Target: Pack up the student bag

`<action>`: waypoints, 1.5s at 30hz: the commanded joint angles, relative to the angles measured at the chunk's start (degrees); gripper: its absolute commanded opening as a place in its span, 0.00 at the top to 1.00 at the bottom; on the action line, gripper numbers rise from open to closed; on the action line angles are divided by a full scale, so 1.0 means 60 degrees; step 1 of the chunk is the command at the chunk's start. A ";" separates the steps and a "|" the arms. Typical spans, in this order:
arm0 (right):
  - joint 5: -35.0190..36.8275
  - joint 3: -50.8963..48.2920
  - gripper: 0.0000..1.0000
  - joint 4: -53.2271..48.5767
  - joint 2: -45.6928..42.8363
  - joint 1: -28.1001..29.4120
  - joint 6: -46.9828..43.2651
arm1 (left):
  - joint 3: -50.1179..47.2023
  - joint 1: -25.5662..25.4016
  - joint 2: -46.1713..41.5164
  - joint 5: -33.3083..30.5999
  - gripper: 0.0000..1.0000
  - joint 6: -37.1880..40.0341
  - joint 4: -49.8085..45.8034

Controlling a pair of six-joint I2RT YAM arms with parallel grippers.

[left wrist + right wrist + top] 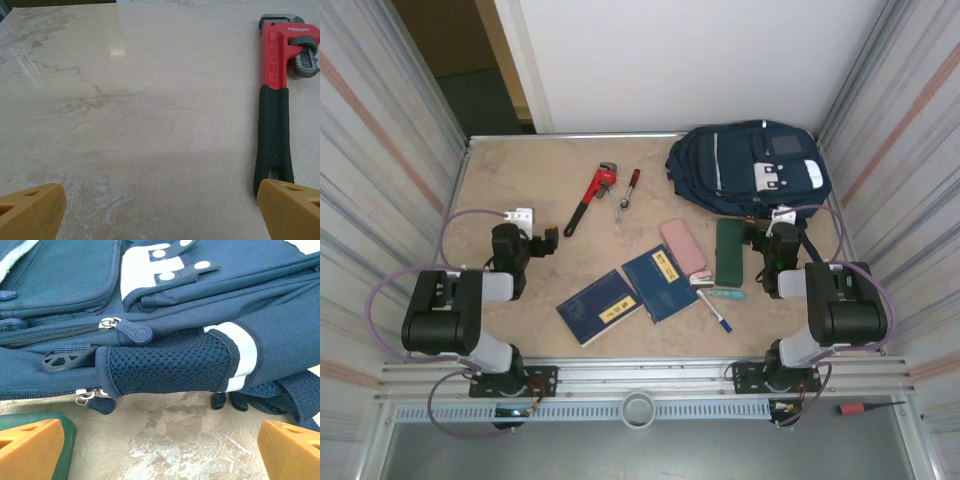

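The student bag (750, 168) is lying at the far right corner of the bench (520, 180), with its white-patched front pocket facing up. The right gripper (778, 225) is hovering just in front of the bag's near side, its jaws standing wide apart and holding nothing. In the right wrist view its orange fingertips (30, 445) are framing the bag's mesh side pocket (170, 365) and a zipper pull (132, 331), and the corner of a green pencil case (67, 440) is lying by the left-hand fingertip. The left gripper (160, 212) is likewise spread wide and empty, hanging over bare bench on the left side. A red pipe wrench (275, 100) is lying close to one fingertip, handle end nearest. Between the arms, two navy books (598, 307) with yellow labels are lying side by side. A pink case (683, 246) is resting beside the green one, and a pen (714, 310) is lying near the right book. A small red-handled tool (627, 190) is lying just right of the wrench
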 commanded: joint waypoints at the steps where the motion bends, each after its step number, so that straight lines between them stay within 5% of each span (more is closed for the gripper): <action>1: 0.0198 0.0204 0.01 0.0182 0.0091 -0.0071 0.0200 | 0.0217 0.0037 0.0060 0.0103 0.01 0.0152 0.0238; 22: 0.0176 0.0235 0.01 0.0144 0.0094 -0.0084 0.0216 | 0.0194 0.0037 0.0045 0.0101 0.01 0.0151 0.0278; 26: 0.0237 0.0151 0.01 0.0350 0.0051 -0.0051 0.0136 | 0.0370 0.0060 -0.0546 -0.0658 0.01 -0.0192 -0.0420; 31: 0.1017 0.1464 0.01 -0.3526 -0.1585 0.0500 0.0157 | 0.0719 0.0321 -0.2752 -0.1799 0.01 -0.1600 -0.2879; 37: 0.1039 0.1991 0.01 -0.5730 -0.3597 0.0889 0.0764 | 0.0791 0.0769 -0.4506 0.0557 0.01 -0.3372 -0.4222; 40: 0.1562 0.3257 0.01 -0.7302 -0.3084 0.2139 -0.0116 | 0.1586 -0.0252 -0.4085 0.0789 0.01 -0.3767 -0.5224; 45: 0.1371 0.6294 0.01 -0.9735 -0.0129 0.3088 -0.1010 | 0.3650 -0.3062 -0.2180 -0.0727 0.01 -0.2927 -0.6959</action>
